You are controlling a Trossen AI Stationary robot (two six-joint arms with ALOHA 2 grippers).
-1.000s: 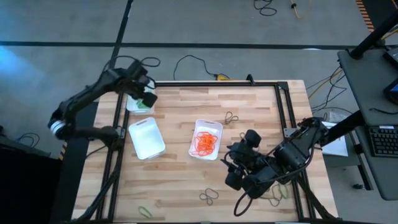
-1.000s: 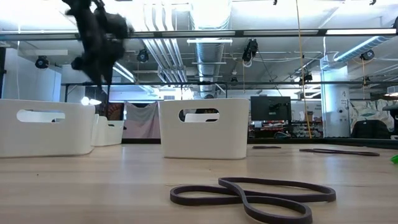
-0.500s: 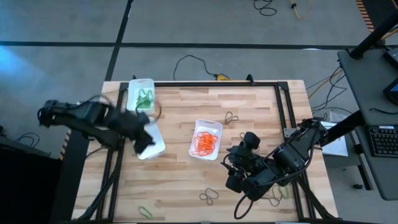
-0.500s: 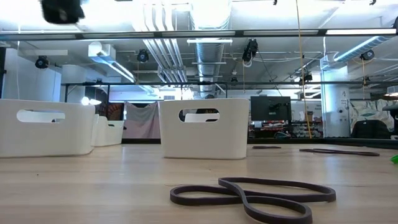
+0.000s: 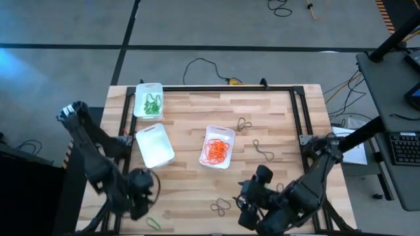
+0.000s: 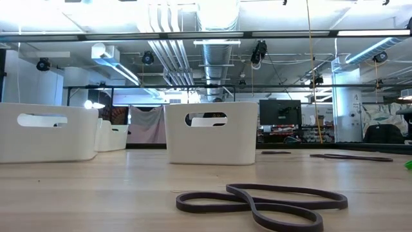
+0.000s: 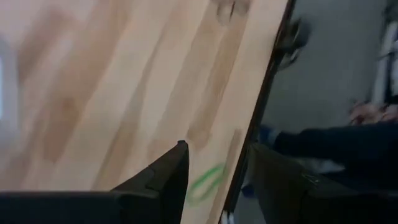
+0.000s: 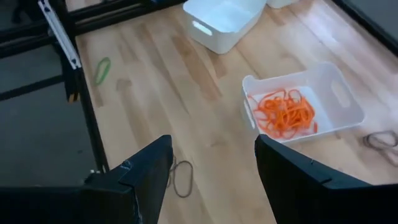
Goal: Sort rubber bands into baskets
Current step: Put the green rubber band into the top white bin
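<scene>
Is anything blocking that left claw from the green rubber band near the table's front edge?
Nothing visible. The left gripper is still moving, part open and well above the table, near the green rubber band, with only bare table between them; the baskets sit farther back.

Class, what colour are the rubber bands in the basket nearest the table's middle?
Orange: the rubber bands show best in the right wrist view.

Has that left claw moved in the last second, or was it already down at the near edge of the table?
Yes. The left gripper was over the green-band basket at the far corner; now it is near the front edge, by a loose green band.
</scene>
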